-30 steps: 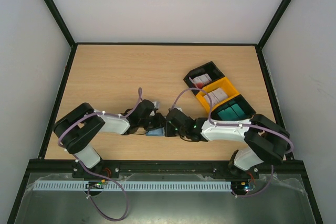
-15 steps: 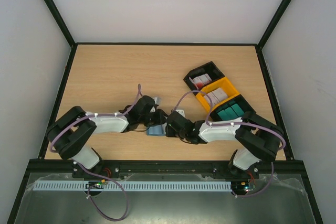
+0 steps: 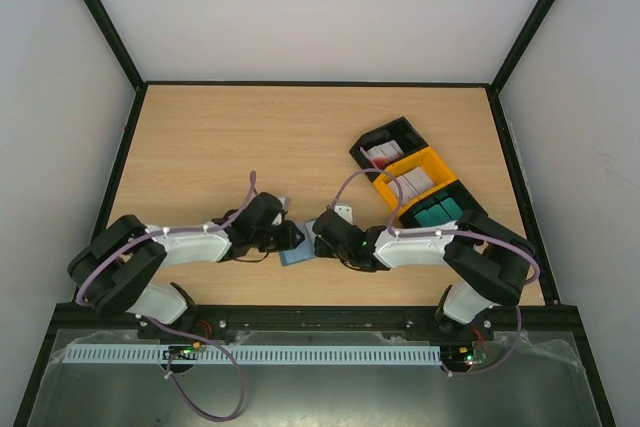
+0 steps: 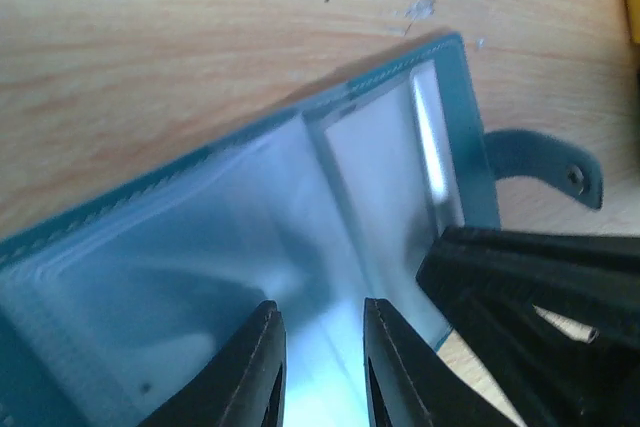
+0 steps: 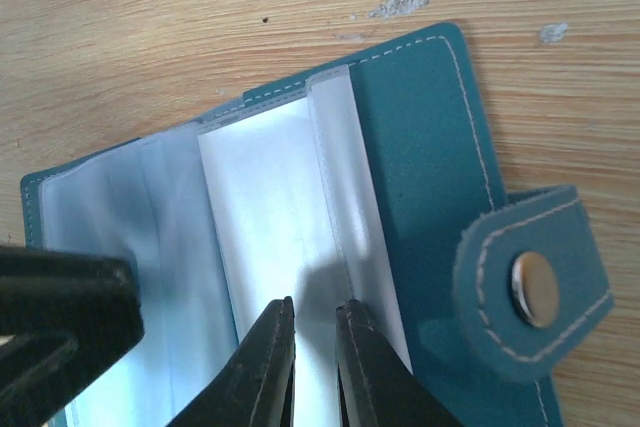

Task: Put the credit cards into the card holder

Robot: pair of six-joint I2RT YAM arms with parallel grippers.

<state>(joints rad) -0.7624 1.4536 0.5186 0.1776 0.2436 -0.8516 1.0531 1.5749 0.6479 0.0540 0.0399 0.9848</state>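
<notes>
Overhead, card holder (image 3: 297, 255) partly hidden under left end effector (image 3: 293, 240).

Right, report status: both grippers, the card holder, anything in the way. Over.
Left gripper and right gripper slightly parted, tips over the open card holder. Credit cards in the tray bins, none gripped. Grippers crowd each other.

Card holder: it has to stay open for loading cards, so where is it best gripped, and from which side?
I'd pinch the card holder by its bare teal cover beside the snap tab, coming in from that edge: it lies open flat, leaving the clear sleeves unblocked.
</notes>
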